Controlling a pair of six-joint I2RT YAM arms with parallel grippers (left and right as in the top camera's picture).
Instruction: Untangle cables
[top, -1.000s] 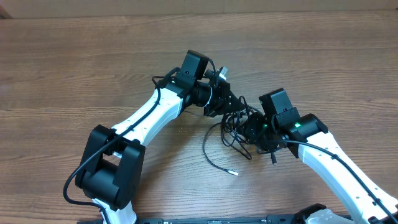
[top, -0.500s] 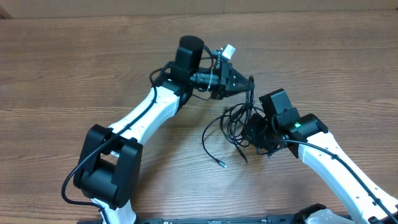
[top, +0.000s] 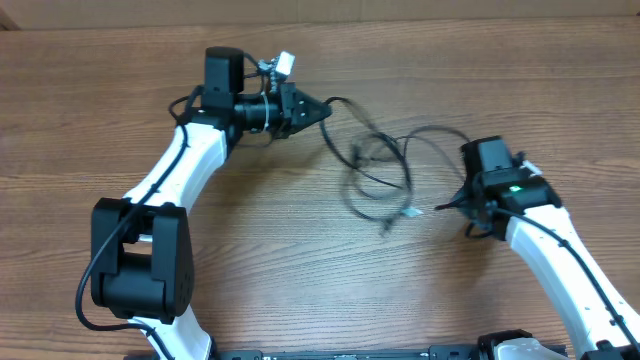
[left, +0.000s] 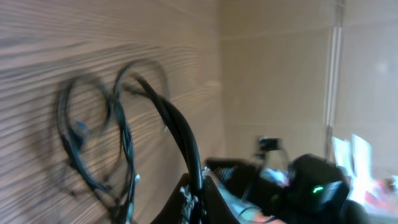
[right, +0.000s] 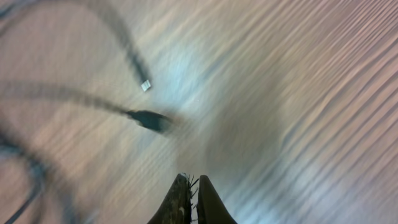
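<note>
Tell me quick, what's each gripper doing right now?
Left gripper: closed on a black cable.
Right gripper: closed, with nothing visibly held.

cables (left: 185, 137): black | plug tip (right: 145, 85): silver | table (top: 100, 120): brown with thin darker stripes | left arm (top: 182, 168): white and black | right arm (top: 556, 248): white, black | light (top: 516, 188): green

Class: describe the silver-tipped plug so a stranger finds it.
On the wooden table between the arms lie tangled thin black cables. At the tangle's lower edge, nearest the right arm, one cord ends in a silver tip; its neighbour's plug is black.
</note>
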